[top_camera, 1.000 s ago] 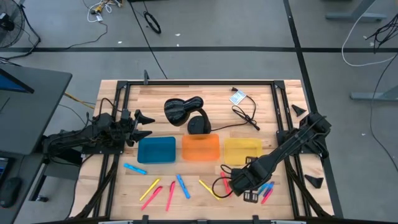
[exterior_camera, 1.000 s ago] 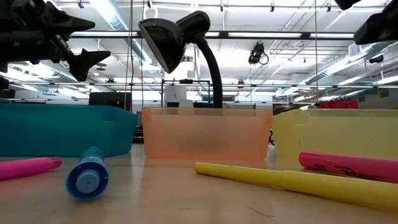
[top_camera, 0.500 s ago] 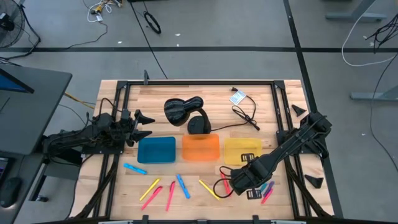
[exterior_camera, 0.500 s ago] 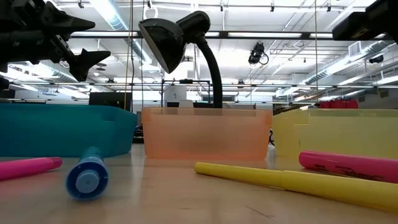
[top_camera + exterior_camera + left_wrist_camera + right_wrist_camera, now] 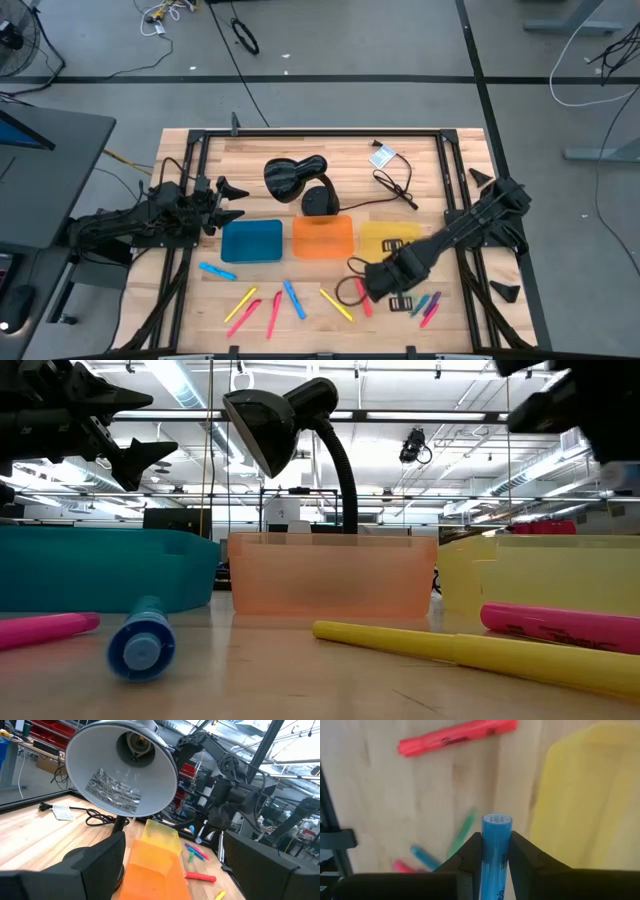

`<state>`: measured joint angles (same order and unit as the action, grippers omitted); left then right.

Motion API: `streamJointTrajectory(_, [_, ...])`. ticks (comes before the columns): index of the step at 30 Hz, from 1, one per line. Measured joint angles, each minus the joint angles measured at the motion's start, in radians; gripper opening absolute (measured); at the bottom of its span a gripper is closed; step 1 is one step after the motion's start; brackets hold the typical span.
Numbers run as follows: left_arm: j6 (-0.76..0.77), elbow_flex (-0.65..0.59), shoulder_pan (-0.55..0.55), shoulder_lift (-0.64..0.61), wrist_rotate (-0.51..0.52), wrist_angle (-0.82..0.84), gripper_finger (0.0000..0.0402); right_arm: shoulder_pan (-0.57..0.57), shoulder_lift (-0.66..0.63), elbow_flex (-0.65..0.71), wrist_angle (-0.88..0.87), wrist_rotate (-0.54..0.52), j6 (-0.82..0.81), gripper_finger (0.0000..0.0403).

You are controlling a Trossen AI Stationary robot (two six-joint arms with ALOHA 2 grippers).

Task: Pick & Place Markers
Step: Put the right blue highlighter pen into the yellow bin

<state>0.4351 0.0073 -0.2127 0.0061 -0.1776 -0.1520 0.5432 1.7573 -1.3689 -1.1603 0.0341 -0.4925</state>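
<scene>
- A blue marker [image 5: 496,851] stands clamped between the fingers of the right end effector [image 5: 385,281], lifted off the worktop [image 5: 420,160], with the yellow tray [image 5: 592,795] just beside it.
- A red marker [image 5: 457,737] and several others lie loose below and beyond that end effector.
- Step in hand, I judge: carrying; next it needs a tray chosen (yellow tray seems likely) and a release.
- The left end effector [image 5: 228,200] waits well apart, fingers spread and empty.
- The room behind shows ceiling lights and a desk lamp [image 5: 290,435].
</scene>
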Motion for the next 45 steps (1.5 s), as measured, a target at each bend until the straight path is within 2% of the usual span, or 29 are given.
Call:
streamJointTrajectory(17, [0.0, 0.0, 0.0, 0.0, 0.0, 0.0, 0.0342, -0.254, -0.02, 0.0, -0.047, -0.07, 0.282, 0.0072])
streamJointTrajectory(28, [0.0, 0.0, 0.0, 0.0, 0.0, 0.0, 0.0342, -0.413, -0.02, 0.0, -0.055, -0.132, 0.382, 0.0072])
streamJointTrajectory(38, [0.0, 0.0, 0.0, 0.0, 0.0, 0.0, 0.0342, -0.444, -0.02, 0.005, -0.038, -0.133, 0.404, 0.0073])
streamJointTrajectory(45, [0.0, 0.0, 0.0, 0.0, 0.0, 0.0, 0.0342, -0.444, -0.02, 0.08, 0.034, -0.127, 0.394, 0.0073])
